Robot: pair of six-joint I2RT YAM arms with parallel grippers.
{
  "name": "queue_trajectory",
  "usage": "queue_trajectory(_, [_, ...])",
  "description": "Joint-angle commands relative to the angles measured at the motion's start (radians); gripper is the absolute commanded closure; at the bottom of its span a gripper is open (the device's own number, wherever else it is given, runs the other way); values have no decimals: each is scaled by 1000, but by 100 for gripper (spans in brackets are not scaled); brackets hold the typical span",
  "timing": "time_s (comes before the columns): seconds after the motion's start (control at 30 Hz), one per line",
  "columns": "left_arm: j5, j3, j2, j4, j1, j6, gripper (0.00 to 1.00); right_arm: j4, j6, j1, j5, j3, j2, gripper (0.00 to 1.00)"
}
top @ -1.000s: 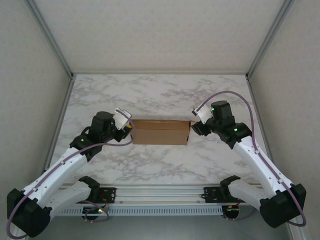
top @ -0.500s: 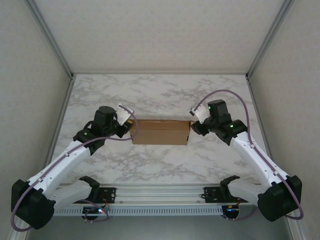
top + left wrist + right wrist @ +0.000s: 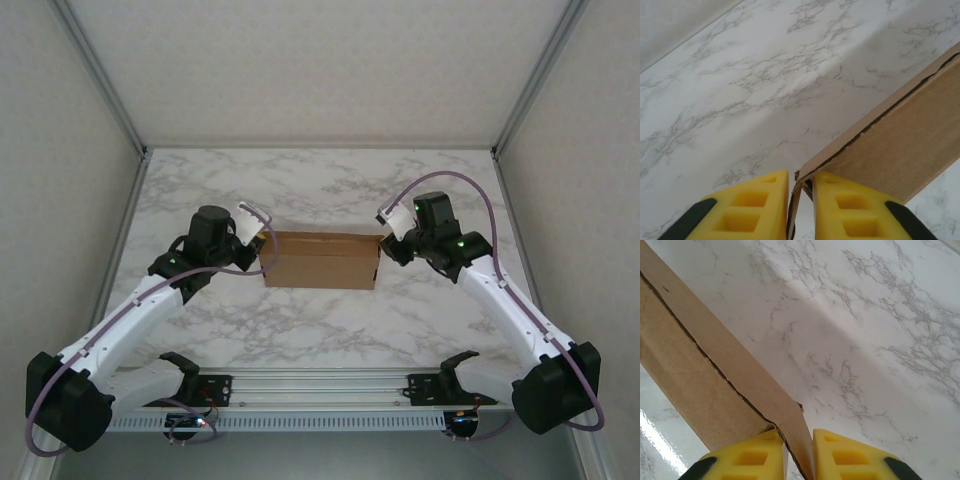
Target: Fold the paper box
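Two ends, two pinches. From above: finds the paper box (image 3: pixel 320 260) over the marble table (image 3: pixel 320 190), midway between the side walls, as a compact brown rectangle; cannot tell whether resting or raised. Runs its long axis left to right, parallel with the table's near edge, and points one short end toward each arm. Meets the left gripper (image 3: pixel 262 243) at the left end and the right gripper (image 3: pixel 383 245) at the right end, in touch with the cardboard at both. Reads plain brown on every face in sight. Through the left wrist: sees the left gripper (image 3: pixel 801 175) narrow, a mere slit, with its yellow fingers (image 3: pixel 760 200) pinching a thin upright end flap of the paper box (image 3: pixel 900 145). Follows the box away to the upper right, long axis slanting up across the picture, with a dark seam (image 3: pixel 880 117) just under the top edge and the marble table (image 3: pixel 765 75) behind. Through the right wrist: sees the right gripper (image 3: pixel 797 432) equally narrow, with its yellow fingers (image 3: pixel 850 455) clamping the end corner of the paper box (image 3: pixel 695 385). Follows the box away to the upper left, again with a dark seam (image 3: pixel 705 357) lengthwise and plain brown faces, above the marble table (image 3: pixel 865 340).
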State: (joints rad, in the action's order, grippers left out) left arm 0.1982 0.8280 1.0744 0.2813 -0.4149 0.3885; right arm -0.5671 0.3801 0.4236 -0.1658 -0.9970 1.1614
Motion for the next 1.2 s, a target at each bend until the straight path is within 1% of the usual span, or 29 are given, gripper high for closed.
queue_trajectory(0.0, [53,33,5,-2,11,-13,83,-11,-16,7,-38,-27,9,81])
queue_trajectory(0.1, [77,41,9,8,11,-17,86,-12,-27,7,-41,-29,13,81])
queue_trajectory(0.17, [97,52,14,20,10,-27,91,-20,-47,7,-45,-40,20,82])
queue_trajectory(0.27, [121,73,18,36,10,-46,98,-20,-110,7,-49,-55,30,82])
queue_trajectory(0.33, [136,77,20,36,10,-61,100,-17,-170,7,-46,-60,39,83])
queue_trajectory(0.43, [160,81,30,27,10,-95,100,-41,-251,7,-43,-88,70,85])
queue_trajectory(0.57, [179,98,52,23,11,-171,100,-80,-314,6,-39,-129,103,90])
queue_trajectory(0.73, [203,102,55,-7,11,-286,100,-56,-385,6,-28,-129,82,98])
queue_trajectory(0.8, [217,99,55,-17,10,-319,100,-47,-421,7,-26,-127,74,99])
queue_trajectory(0.97, [212,90,52,-14,9,-353,100,-6,-492,9,-55,-101,65,99])
queue_trajectory(1.17, [171,62,30,-59,7,-450,100,-11,-621,10,10,-113,77,100])
